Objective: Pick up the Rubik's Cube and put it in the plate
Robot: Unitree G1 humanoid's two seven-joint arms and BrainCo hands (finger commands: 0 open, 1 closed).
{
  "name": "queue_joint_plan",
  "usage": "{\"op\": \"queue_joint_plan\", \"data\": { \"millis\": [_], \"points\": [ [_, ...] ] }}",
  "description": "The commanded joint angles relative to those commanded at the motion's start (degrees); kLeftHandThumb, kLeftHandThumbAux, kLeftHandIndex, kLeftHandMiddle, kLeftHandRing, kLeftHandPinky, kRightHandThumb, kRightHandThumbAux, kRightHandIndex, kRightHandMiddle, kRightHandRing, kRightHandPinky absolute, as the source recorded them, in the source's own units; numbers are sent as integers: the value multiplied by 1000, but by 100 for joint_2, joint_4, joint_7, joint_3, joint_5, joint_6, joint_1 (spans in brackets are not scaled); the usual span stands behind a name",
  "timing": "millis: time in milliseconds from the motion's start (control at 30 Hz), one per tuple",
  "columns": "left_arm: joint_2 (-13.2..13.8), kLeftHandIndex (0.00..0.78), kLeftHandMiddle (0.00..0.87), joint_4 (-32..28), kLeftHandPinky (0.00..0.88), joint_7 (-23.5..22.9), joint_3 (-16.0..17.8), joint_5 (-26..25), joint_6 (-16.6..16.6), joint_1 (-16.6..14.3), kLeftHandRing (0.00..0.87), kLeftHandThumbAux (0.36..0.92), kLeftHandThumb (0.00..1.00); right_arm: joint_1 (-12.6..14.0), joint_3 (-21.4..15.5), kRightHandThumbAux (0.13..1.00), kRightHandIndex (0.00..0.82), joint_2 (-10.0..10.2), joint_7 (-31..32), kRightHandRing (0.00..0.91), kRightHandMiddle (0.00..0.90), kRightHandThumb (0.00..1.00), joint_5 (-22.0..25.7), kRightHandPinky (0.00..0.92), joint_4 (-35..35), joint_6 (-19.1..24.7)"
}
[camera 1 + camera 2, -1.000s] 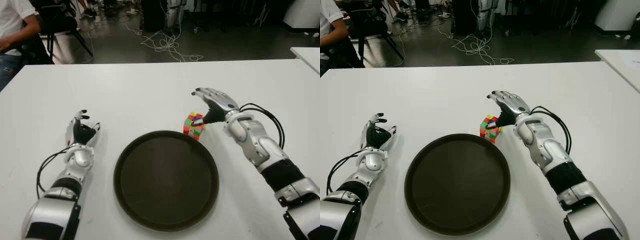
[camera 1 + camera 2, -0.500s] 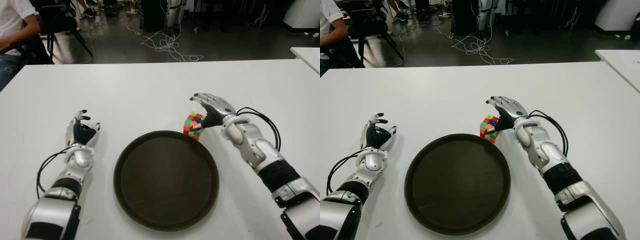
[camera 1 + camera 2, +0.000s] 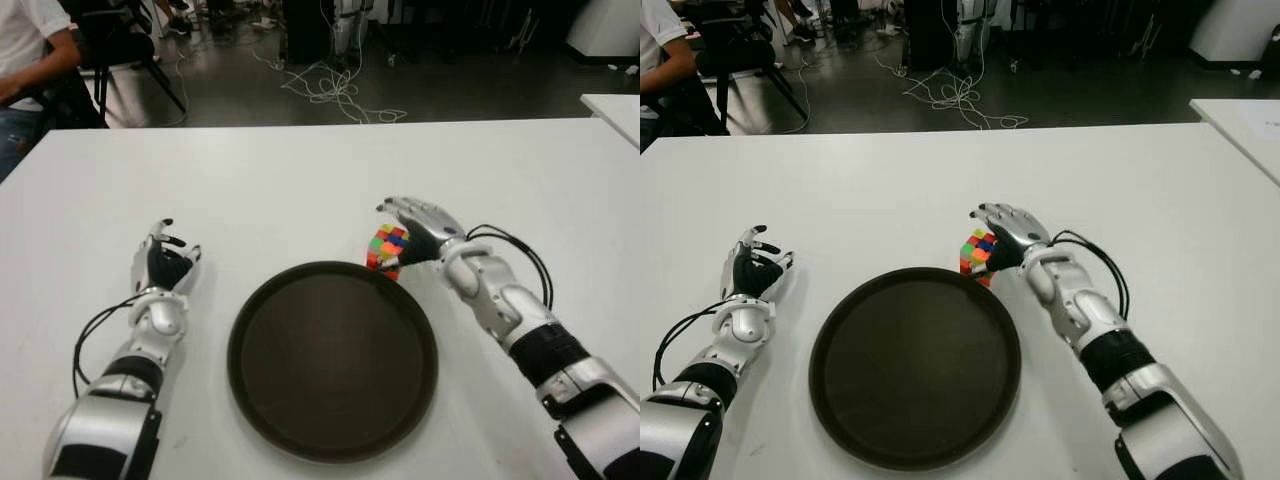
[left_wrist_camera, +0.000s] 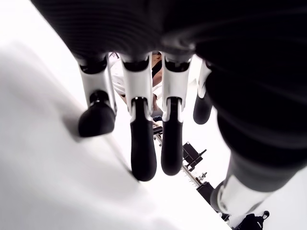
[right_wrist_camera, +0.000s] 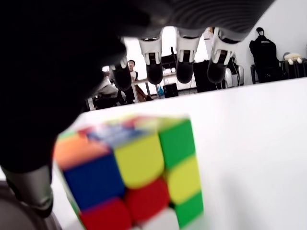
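Drawing nearer over the last second, the right hand (image 3: pixel 418 228) now arches over the Rubik's Cube (image 3: pixel 386 249), fingers (image 5: pixel 185 67) apart and not yet closed. It sits on the bench (image 3: pixel 300 190) touching the plate (image 3: pixel 332 358) rim at 1 o'clock. Best to clamp opposite faces before lifting. Left hand (image 3: pixel 165 265) idles at 10 o'clock, fingers relaxed.

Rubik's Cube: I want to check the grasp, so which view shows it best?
The right wrist view: the Rubik's Cube fills it, under the open right robot hand. Both eye views show it small, at the plate's far rim.
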Motion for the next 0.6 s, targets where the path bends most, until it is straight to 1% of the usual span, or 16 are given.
{"op": "queue_joint_plan", "data": {
  "millis": [67, 100, 167, 233, 367, 400, 433, 533, 600],
  "points": [
    [-3, 179, 490, -2, 516, -14, 8, -11, -1, -1, 541, 737, 202, -4, 26, 660, 0, 7, -24, 5, 0, 0, -12, 11, 15, -3],
    [-4, 177, 477, -3, 488, -19, 13, -16, -2, -1, 526, 737, 197, 4, 43, 665, 0, 9, -22, 3, 0, 0, -19, 10, 3, 3],
    [-6, 176, 456, -5, 460, -26, 17, -22, -4, -1, 506, 741, 192, 23, 80, 671, 0, 24, -28, 1, 0, 0, -33, 5, -6, 17],
    [-11, 175, 440, -7, 453, -30, 19, -24, -3, -4, 493, 748, 190, 31, 114, 676, 0, 50, -66, 0, 0, 8, -51, 2, 26, 11],
    [-23, 176, 386, -10, 428, -23, 19, -23, 9, -10, 442, 756, 221, 5, 180, 677, 0, 113, -246, 7, 7, 28, -115, 11, 193, -36],
    [-25, 177, 361, -10, 409, -20, 17, -20, 14, -11, 414, 754, 223, -2, 190, 674, 0, 119, -285, 14, 13, 28, -127, 17, 220, -48],
    [-26, 177, 352, -9, 401, -17, 14, -16, 26, -12, 405, 753, 224, -8, 198, 673, 0, 118, -324, 16, 16, 27, -142, 19, 234, -61],
    [-28, 175, 315, -6, 359, -21, 14, -17, 47, -12, 356, 738, 202, -22, 217, 657, 0, 121, -404, 28, 28, 18, -179, 26, 271, -87],
    [-34, 175, 311, -5, 360, -34, 28, -34, 36, -11, 351, 734, 196, -30, 236, 647, 0, 135, -445, 29, 29, 18, -207, 28, 301, -86]
  ]
}}
